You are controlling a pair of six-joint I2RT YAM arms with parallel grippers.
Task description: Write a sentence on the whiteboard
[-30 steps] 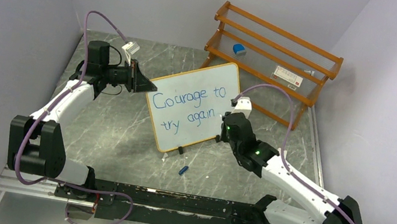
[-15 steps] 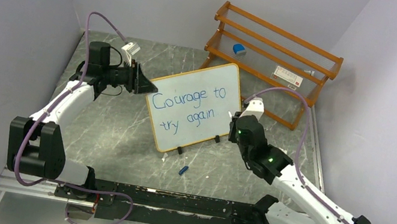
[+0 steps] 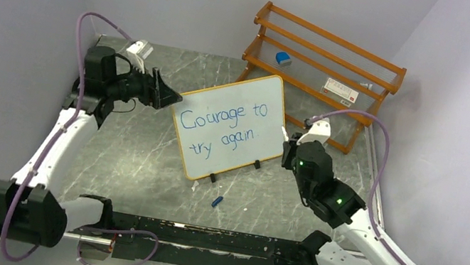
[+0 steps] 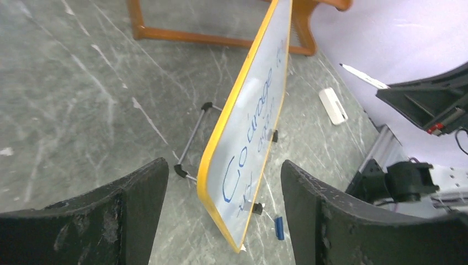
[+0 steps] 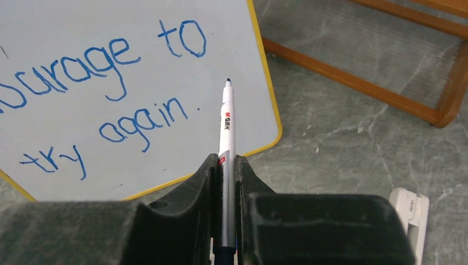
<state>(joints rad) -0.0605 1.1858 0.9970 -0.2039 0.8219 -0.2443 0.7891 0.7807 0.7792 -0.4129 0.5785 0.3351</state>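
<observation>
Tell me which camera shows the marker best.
Right wrist view: the marker fills the centre, clamped between the right fingers, tip and label clear. Left wrist shows it as a distant thin white stick; top external barely shows it.

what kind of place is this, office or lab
Probably a robot test cell: a left arm and right arm bolted at a table edge, bare walls close around, whiteboard as prop.

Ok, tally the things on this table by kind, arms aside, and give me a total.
White whiteboard with yellow frame: 1
Orange wooden rack: 1
White marker pen: 1
Small blue cap: 1
Blue block on the rack: 1
Small white rectangular pieces: 2 (labelled box, plain slab)
Total: 7
</observation>
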